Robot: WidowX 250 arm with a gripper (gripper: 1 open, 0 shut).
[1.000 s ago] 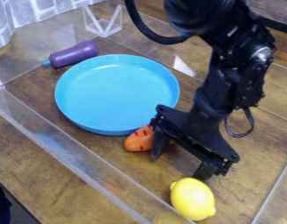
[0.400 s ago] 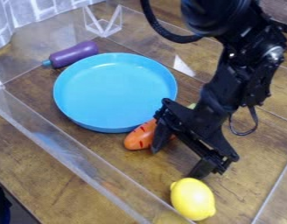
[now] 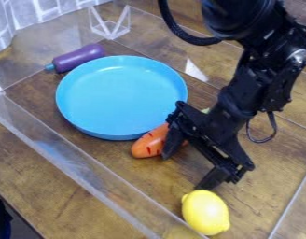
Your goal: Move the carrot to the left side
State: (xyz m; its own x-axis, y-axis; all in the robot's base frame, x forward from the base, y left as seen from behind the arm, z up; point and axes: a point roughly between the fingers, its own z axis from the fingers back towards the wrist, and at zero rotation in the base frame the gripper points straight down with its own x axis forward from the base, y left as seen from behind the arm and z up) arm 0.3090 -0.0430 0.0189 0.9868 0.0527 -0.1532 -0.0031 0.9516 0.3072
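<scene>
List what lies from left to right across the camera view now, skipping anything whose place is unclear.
Purple toy eggplant → round blue plate → black robot gripper. The orange toy carrot and the yellow lemon overlap others side to side, so they are left out.

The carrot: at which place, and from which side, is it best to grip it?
Probably around the thick orange body of the carrot, from above, fingers across its width: it lies flat and tapers, and the blue plate crowds one side.
</scene>
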